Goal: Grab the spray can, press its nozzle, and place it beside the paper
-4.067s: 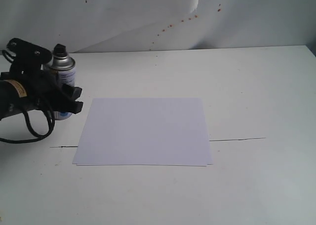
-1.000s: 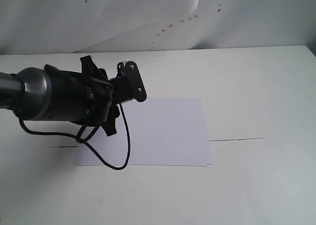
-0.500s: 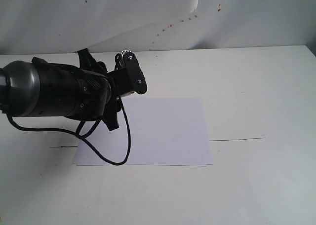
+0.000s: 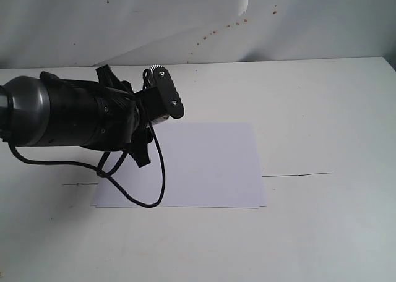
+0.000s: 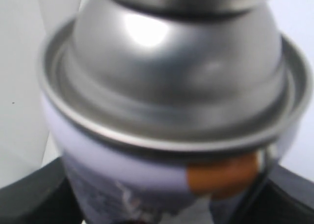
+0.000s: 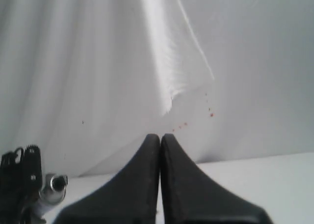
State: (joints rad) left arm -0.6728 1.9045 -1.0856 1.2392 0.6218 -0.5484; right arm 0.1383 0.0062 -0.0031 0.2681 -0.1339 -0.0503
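Note:
My left gripper (image 4: 163, 101) hangs in the air over the left part of the white paper (image 4: 210, 164), which lies flat on the table. It is shut on the spray can (image 5: 171, 86), whose domed silver shoulder and white label fill the left wrist view between the dark fingers (image 5: 27, 199). The arm hides nearly all of the can in the exterior view. The nozzle is cut off at the edge of the left wrist view. In the right wrist view the can (image 6: 53, 188) shows small and silver. My right gripper (image 6: 160, 138) is shut on nothing and is out of the exterior view.
A black cable (image 4: 151, 192) loops down from the left arm over the paper's left edge. A thin dark line (image 4: 297, 174) crosses the white table (image 4: 322, 96). A white cloth backdrop (image 4: 185, 16) with small reddish spots hangs behind.
Four seconds ago the can stood at the table's back left inside my left gripper. It has since been lifted and carried over the paper's left side. In the last second the arm barely moved.

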